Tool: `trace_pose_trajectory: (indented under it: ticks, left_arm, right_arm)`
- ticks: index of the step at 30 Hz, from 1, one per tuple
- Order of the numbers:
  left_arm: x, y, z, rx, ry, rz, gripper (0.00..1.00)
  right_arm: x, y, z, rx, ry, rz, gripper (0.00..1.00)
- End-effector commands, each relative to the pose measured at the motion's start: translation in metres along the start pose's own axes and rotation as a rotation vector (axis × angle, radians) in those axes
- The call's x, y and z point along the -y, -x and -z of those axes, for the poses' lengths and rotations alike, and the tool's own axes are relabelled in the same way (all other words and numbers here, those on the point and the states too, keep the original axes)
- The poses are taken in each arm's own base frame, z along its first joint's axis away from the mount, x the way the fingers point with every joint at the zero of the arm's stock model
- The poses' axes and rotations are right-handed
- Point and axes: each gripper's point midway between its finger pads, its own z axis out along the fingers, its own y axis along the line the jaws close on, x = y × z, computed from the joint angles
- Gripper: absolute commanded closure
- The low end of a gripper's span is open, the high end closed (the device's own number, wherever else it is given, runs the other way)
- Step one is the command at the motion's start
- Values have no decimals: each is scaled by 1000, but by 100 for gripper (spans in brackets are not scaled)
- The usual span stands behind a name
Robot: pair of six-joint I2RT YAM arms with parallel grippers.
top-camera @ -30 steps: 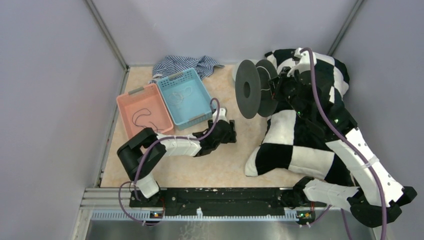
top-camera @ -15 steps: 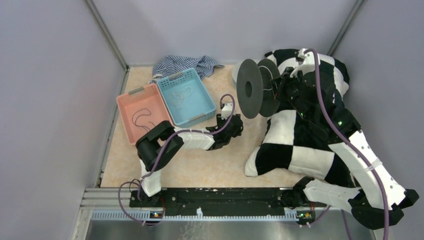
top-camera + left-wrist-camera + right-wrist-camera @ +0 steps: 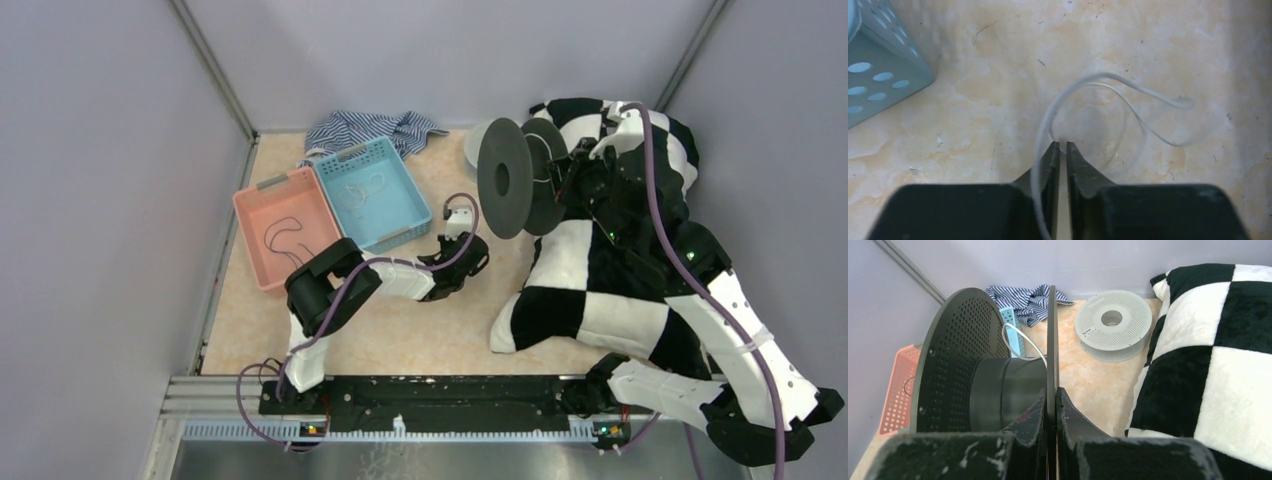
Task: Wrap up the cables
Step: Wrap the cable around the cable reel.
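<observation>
two thin cables sit in baskets at the far left of the beige counter: a black cable looped in the pink plastic basket and a white cable in the blue perforated basket. another thin white cable lies in a loose loop on the counter right at the tips of the left hand. its fingers are drawn together to a narrow slit, and one strand runs along the left finger; whether it is pinched cannot be told. the right hand is clamped on one flange of the black perforated spool, held upright on edge, with a white loop at its hub.
</observation>
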Motion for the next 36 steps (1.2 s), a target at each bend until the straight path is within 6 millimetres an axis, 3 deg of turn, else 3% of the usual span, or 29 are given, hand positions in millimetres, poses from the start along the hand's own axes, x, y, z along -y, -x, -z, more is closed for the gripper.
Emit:
trace_pose_trajectory:
  ticks: [1, 4, 7, 15, 20, 23, 26, 30, 33, 36]
  left_arm:
    - [14, 21, 8, 62, -74, 57, 100]
    - [24, 33, 33, 36, -179, 29, 100]
    - [41, 34, 75, -9, -411, -32, 100]
    - [28, -4, 167, -292, -657, -81, 100]
    - [22, -39, 218, -544, -793, -105, 100]
    - [28, -51, 265, -690, -973, -93, 100]
    - [35, -34, 311, -727, -1106, -95, 100]
    - [41, 25, 359, -590, -1206, -133, 100]
    - [43, 64, 373, -438, -1219, -146, 100]
    - [50, 89, 376, -338, -1229, -158, 100]
  right_arm:
    - [0, 22, 7, 87, 5, -54, 100]
    - [9, 13, 2, 74, -40, -31, 100]
    - [12, 4, -6, 52, -56, -23, 100]
    - [31, -3, -35, 43, -125, -14, 100]
    - [25, -8, -50, 18, -75, -60, 100]
    - [24, -20, -64, -12, -83, -88, 100]
    - [30, -35, -81, -35, -121, -75, 100]
    - [32, -63, -103, -109, -125, -18, 100]
    - [28, -82, -113, -166, -107, -12, 100]
    - [23, -90, -114, -186, -76, -30, 100]
